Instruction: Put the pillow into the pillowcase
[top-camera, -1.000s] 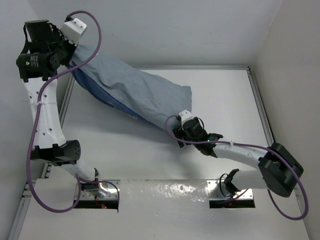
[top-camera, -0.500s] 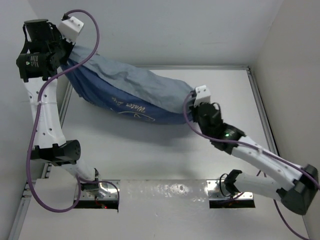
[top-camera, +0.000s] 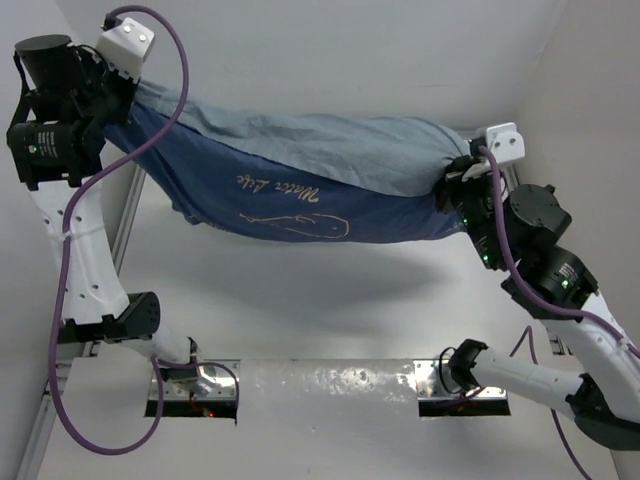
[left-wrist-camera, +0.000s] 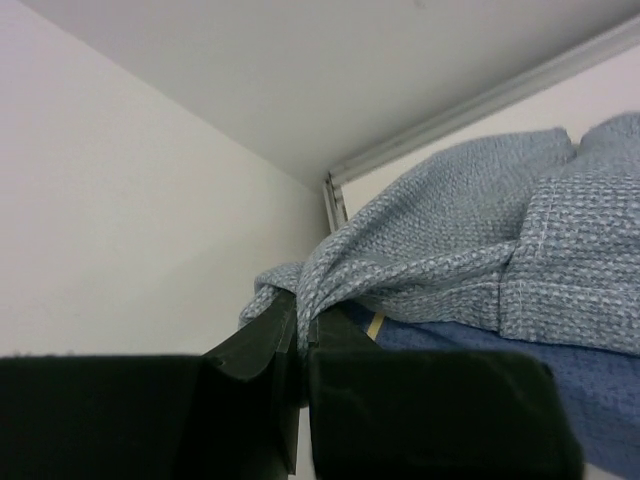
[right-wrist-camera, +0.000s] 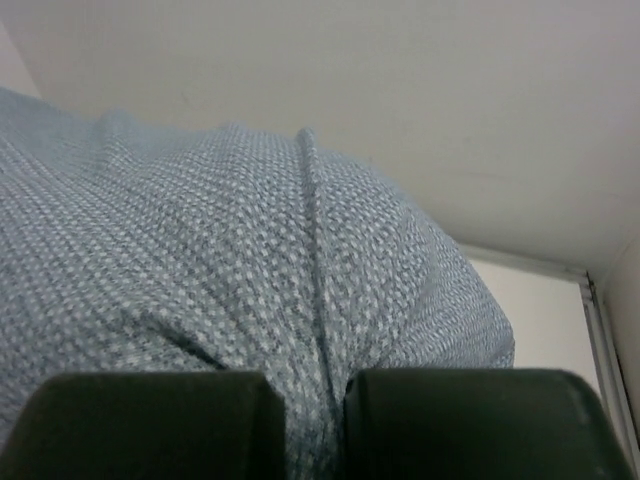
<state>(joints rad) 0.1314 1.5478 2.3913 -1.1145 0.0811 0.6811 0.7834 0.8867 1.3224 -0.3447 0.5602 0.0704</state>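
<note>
High above the white desk (top-camera: 300, 310), we see the soft blue fabric pillowcase (top-camera: 300, 190) strung btwn both arms like a hammock. It hangs clear of the surface, w/ its shadow on the desk below. The sagging lower part is dark navy w/ a pale outline fish drawing and a line of script. The upper part is lighter grey-blue and wrinkled.

At far left, the left claw (top-camera: 128, 92) is closed tight on one end of the cloth. On the left wrist cam the claw (left-wrist-camera: 299, 318) has its two dark fingers (left-wrist-camera: 250, 345) pressed together w/ a bunched fold of grey-blue weave pinched btwn them. The pillowcase (left-wrist-camera: 450, 250) spreads away to the right there, navy cloth under a grey-blue hem.

At right, the right claw (top-camera: 452, 183) is clamped on the opposite end, where the fabric gathers into tight folds. On the right wrist cam the claw (right-wrist-camera: 315, 425) has its jaws nearly meeting, w/ a thin pleat of the pillowcase (right-wrist-camera: 200, 250) caught in the slit. The cloth bulges up and away from it.

A purple cable (top-camera: 186, 70) loops from the left wrist down along that arm. Whether anything fills the pillowcase, we can't tell.
</note>
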